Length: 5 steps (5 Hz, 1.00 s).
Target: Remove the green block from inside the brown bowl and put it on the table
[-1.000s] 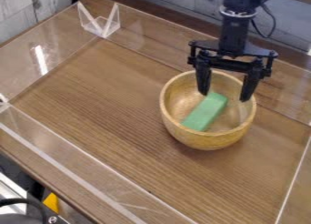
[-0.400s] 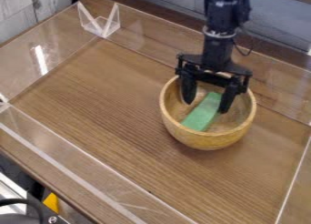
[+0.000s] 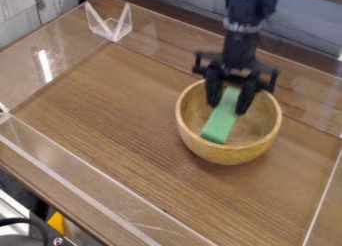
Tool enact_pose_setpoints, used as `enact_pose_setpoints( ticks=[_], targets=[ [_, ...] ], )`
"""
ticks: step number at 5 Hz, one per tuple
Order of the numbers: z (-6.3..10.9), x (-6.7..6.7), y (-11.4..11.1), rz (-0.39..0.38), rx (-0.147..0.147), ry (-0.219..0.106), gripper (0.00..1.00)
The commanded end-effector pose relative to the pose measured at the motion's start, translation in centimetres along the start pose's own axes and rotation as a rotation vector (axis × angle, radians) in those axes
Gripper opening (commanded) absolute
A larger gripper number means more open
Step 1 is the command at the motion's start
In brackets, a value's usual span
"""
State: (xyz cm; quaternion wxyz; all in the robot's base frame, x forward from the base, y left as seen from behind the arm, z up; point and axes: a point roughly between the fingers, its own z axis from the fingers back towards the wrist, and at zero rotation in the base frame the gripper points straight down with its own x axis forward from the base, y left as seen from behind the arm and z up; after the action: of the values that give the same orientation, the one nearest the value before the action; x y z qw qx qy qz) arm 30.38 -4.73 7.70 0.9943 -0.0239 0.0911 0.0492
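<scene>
The surface [image 3: 107,110] is bare wood grain inside clear walls. The bowl [image 3: 195,136] sits at its right side, where it sat a second ago. The gripper [image 3: 230,90] has come down from above the rim and narrowed its jaws, which now look clenched on the upper end of the block [image 3: 222,118]. The grasp seems made; lifting out comes next. The block is a bright green bar, tilted up, lower end still inside the bowl.
</scene>
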Motion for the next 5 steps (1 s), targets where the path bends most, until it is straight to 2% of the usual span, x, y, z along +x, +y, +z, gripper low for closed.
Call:
enact_pose_setpoints(
  ticks=[1, 2, 4, 5],
  targets=[
    [4.9, -1.1, 1.4, -0.025, -0.036, -0.104, 0.0],
    [6.8, -2.5, 3.6, -0.036, -0.043, -0.129, 0.0],
    [5.7, -4.3, 13.9, 0.089, -0.026, -0.143, 0.0],
    [3.4, -5.0, 18.7, 0.103, -0.006, -0.156, 0.0]
  ],
)
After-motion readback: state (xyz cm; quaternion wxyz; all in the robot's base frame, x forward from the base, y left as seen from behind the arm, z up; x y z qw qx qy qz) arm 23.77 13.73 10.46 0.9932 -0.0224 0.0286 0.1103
